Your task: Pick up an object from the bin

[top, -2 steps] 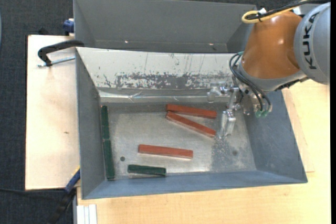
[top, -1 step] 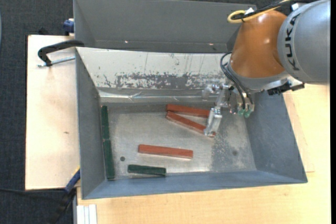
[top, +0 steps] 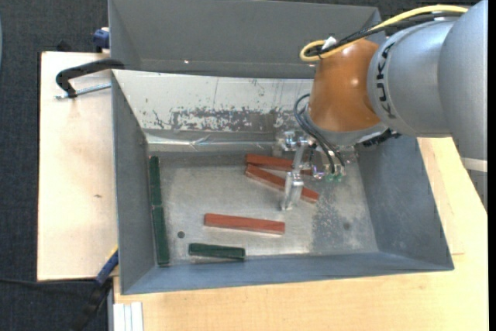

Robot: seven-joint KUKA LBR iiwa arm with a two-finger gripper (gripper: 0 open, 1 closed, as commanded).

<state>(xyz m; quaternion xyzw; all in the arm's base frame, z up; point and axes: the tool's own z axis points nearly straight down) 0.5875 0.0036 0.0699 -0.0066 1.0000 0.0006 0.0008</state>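
Grey metal bin, silver gripper low over the right end of two overlapping red-brown flat bars; whether it is open or closed cannot be told. Third red-brown bar lies nearby to its left, dark green sticks farther left.

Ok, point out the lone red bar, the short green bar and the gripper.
lone red bar [top: 244,225]: camera view, middle of its top face
short green bar [top: 217,250]: camera view, middle of its length
gripper [top: 291,194]: camera view, its metal tip
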